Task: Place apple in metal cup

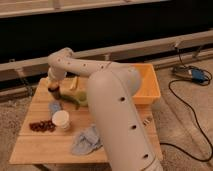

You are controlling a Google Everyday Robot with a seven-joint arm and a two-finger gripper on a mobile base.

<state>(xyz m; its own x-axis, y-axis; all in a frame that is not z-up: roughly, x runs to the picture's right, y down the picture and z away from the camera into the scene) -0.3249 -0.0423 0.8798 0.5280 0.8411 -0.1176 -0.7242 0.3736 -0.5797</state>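
Observation:
My gripper hangs at the back left of the wooden table, at the end of the white arm that reaches over from the right. Right beneath it stands the metal cup, small and dark. A small yellowish-orange patch at the gripper's tip, just above the cup's rim, looks like the apple; most of it is hidden by the gripper. It is not held; I cannot tell whether it rests in the cup.
A pale yellow banana-like piece lies right of the gripper. A green cup, a small blue object, a white cup, dark red bits and a grey-blue cloth lie in front. An orange bin stands at the right.

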